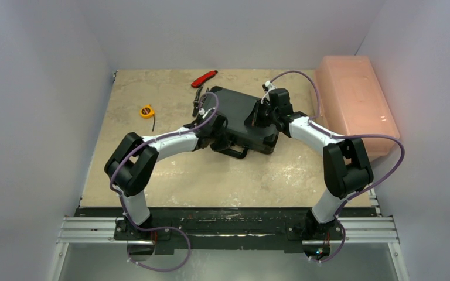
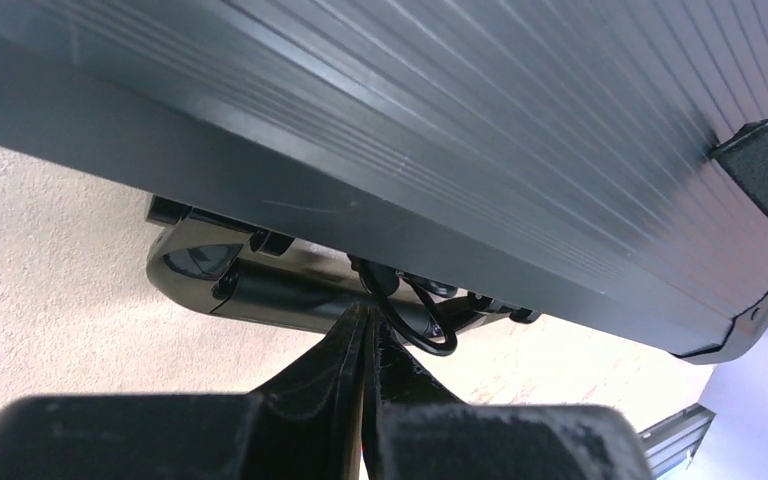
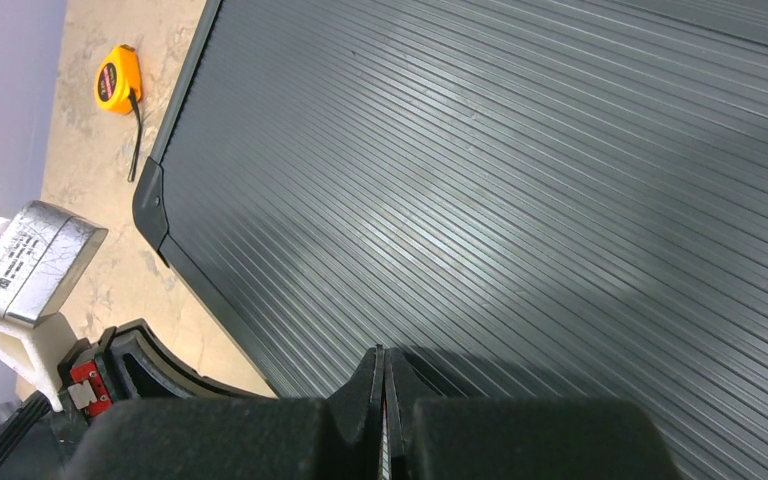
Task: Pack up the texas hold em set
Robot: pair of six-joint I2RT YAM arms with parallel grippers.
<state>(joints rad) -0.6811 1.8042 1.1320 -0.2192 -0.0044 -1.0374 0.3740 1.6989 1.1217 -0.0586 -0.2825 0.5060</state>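
Left gripper and right gripper, both closed on nothing, sit at the shut briefcase, contents hidden.

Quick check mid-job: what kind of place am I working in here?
Probably a lab test cell: plain white panels box in the table, both arms are bolted to a metal rail, and only staged props like the tape measure lie about.

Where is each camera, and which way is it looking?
Top: high behind the robot, looking down at the table and black case; left arm and right arm show.
Left wrist: low beside the case, facing its handle; shut left hand shows.
Right wrist: above the case, facing its ribbed lid; shut right hand shows.
Shared: top and right wrist both see the tape measure.
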